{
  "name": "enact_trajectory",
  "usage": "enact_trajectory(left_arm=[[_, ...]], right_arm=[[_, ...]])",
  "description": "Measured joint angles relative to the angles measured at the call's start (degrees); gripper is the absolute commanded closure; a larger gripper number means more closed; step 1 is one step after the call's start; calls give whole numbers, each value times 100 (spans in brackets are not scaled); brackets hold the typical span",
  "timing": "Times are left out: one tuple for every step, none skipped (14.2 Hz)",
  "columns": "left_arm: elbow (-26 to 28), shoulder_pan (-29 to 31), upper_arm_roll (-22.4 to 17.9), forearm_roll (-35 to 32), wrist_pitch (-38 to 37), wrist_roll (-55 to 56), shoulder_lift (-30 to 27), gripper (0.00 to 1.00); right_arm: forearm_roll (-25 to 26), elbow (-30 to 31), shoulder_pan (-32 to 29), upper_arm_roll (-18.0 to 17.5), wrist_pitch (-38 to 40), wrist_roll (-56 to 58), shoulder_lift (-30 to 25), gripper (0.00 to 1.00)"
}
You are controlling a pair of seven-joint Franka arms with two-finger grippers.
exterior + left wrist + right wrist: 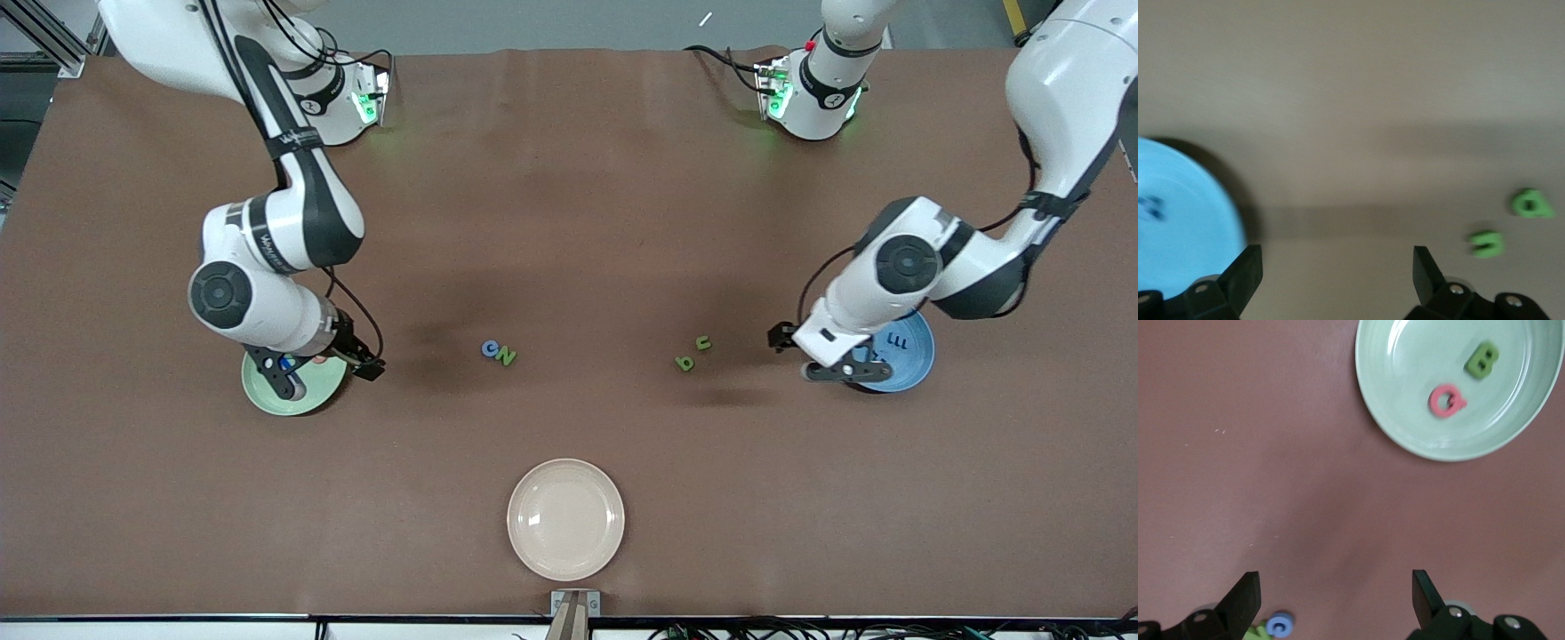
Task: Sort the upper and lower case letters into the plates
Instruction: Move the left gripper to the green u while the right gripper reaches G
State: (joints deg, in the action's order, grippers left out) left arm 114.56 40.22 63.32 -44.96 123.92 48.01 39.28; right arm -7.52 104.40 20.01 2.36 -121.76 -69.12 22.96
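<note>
Two plates part filled, four letters loose on the table.

We see the right gripper, fingers wide and empty, over the pale green plate near the right arm's end; it holds a red Q and a green B. Mid-table lie a blue C touching a green N, then a green b and green u. A cream plate sits by the front edge. Our left gripper, wide and empty, hangs at the blue plate, which holds blue letters.
</note>
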Motion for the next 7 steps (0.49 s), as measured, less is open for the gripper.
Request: enact_trajectory(left_arm=[[-32, -288, -47, 0, 0, 351, 4, 1], [-90, -595, -146, 1, 1, 643, 7, 1], [-171, -926, -303, 3, 1, 888, 13, 1], [-253, -1271, -507, 7, 16, 1099, 25, 1], [-314, -1597, -730, 9, 77, 1280, 45, 1], [-353, -1886, -954, 10, 216, 1427, 78, 1], [-369, -2123, -1164, 10, 401, 1536, 124, 1]], right_arm=[[2, 57, 187, -3, -195, -394, 70, 0], [3, 133, 375, -5, -401, -761, 140, 0], [4, 223, 549, -6, -589, -1093, 216, 0], [4, 306, 704, -6, -755, -1382, 287, 3], [5, 368, 844, -5, -886, -1636, 367, 3], [6, 401, 975, -3, -999, -1856, 449, 3], [7, 423, 1081, -2, -1113, -2041, 535, 3]])
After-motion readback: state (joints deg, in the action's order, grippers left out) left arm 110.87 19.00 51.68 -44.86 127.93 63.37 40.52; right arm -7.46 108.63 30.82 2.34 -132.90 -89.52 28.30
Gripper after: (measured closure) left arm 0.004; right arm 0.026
